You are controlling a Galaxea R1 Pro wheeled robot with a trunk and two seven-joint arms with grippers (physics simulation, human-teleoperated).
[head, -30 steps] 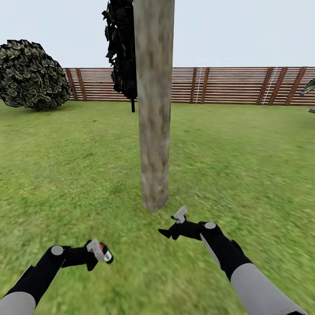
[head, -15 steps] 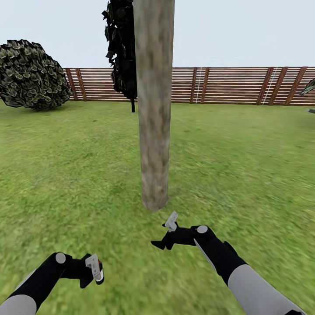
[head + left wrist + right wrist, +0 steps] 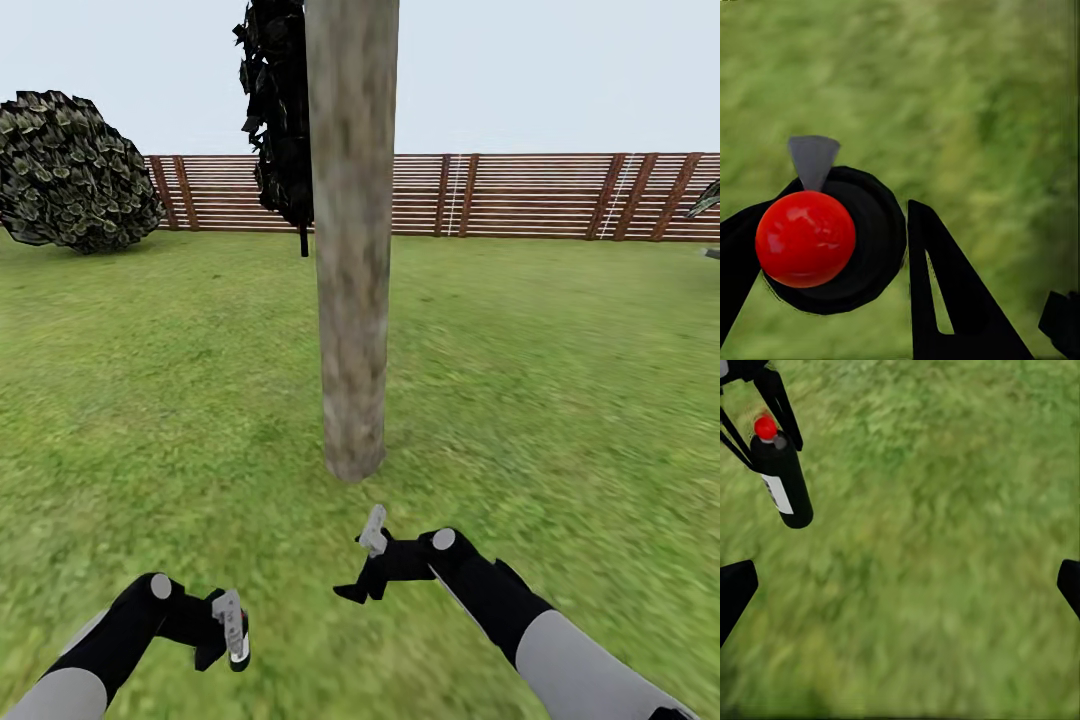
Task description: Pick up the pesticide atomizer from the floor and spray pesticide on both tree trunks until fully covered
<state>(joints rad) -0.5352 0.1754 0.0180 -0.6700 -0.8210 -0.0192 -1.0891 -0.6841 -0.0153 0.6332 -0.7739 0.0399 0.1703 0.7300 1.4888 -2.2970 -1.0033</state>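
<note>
A thick pale grey-beige tree trunk (image 3: pixel 352 250) rises from the grass floor (image 3: pixel 560 400) straight ahead, its crown cut off above. Low and near on the left, my left gripper (image 3: pixel 225 632) is shut on the pesticide atomizer (image 3: pixel 240 650). In the left wrist view the atomizer (image 3: pixel 832 240) is a black bottle with a red ball top, seen end-on between the black fingers (image 3: pixel 945 292). In the right wrist view the atomizer (image 3: pixel 784 480) hangs over the grass. My right gripper (image 3: pixel 362 568) is open with nothing in it, just short of the trunk's base. No spray is visible.
Dark jagged foliage (image 3: pixel 278 110) hangs behind the trunk on its left. A rounded leafy bush (image 3: pixel 75 170) stands at the far left. A brown slatted fence (image 3: pixel 540 195) closes off the lawn at the back. Grass stretches open on both sides of the trunk.
My left arm has drawn down and back toward me with the atomizer. My right gripper has sunk lower and shifted left, away from the trunk's base. The view itself has not shifted.
</note>
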